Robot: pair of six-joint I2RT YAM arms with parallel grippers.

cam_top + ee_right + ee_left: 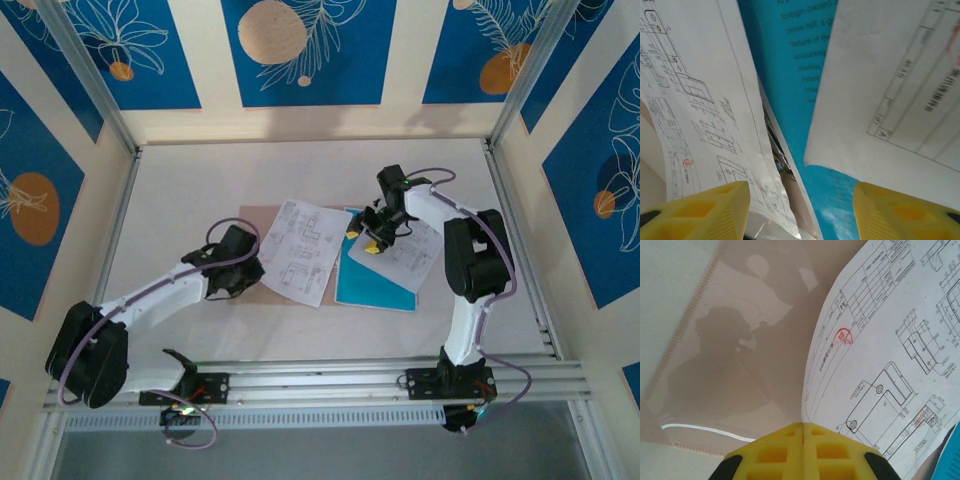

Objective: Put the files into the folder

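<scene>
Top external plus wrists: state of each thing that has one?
folder: flat on the table, middle covered by the drawing sheet
drawing sheet: lying across the folder, near edge curved
teal sheet: lying on the right part of the folder
second white sheet: lying on the teal sheet
left end effector: shut, at the folder
right end effector: open, over the sheets
</scene>
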